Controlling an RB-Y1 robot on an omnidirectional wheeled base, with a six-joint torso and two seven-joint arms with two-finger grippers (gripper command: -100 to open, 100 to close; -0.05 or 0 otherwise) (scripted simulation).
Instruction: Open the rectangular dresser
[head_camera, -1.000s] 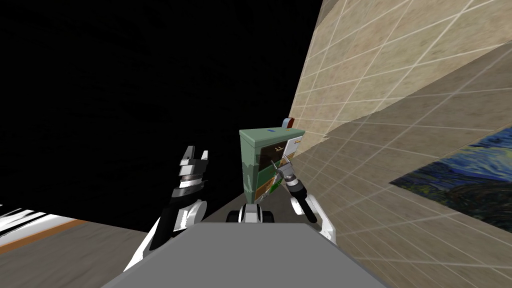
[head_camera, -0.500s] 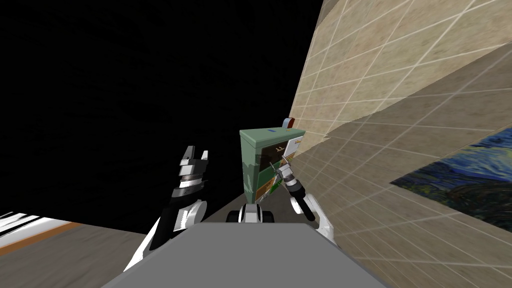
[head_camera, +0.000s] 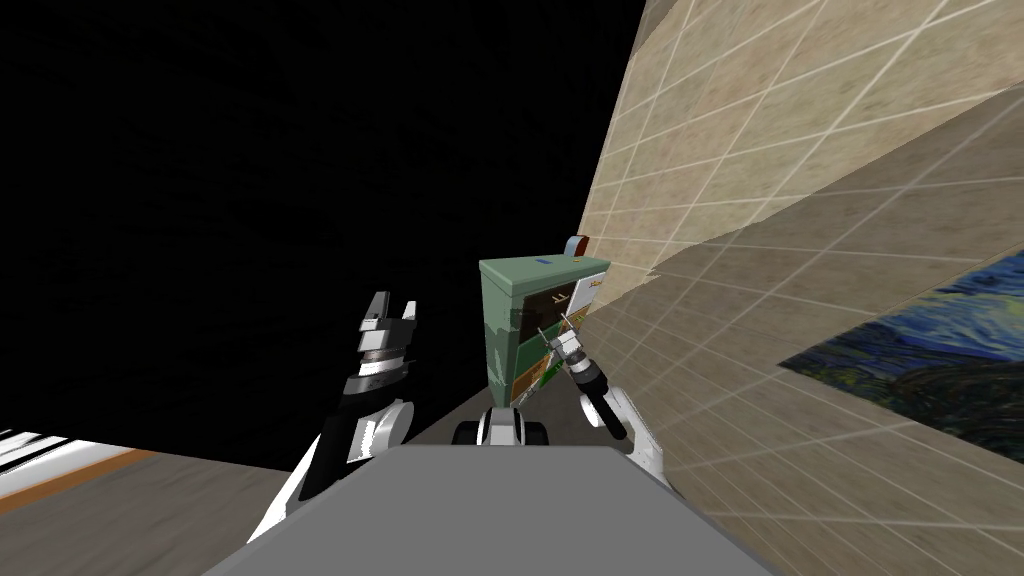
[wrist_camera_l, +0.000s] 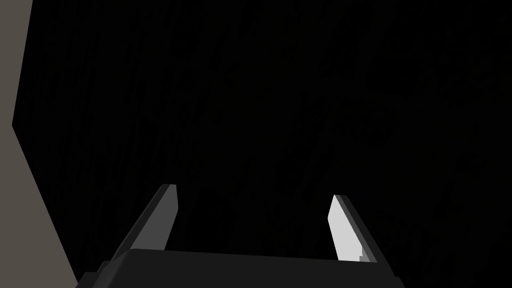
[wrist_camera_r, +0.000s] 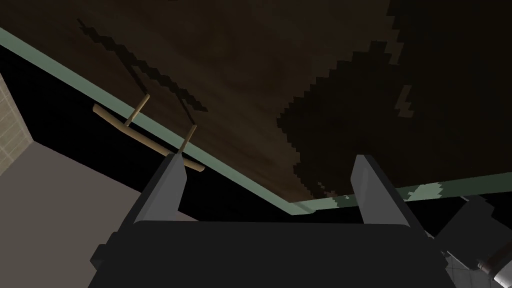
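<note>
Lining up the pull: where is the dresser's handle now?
In the right wrist view the tan bar handle sits on the brown drawer front, by one fingertip of the open right tool, not between the two.

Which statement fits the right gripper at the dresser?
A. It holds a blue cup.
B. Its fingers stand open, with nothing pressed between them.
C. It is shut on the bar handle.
B: in the right wrist view the right gripper has its fingers wide apart in front of the dresser, and the tan bar handle lies by one finger, ungripped.
</note>
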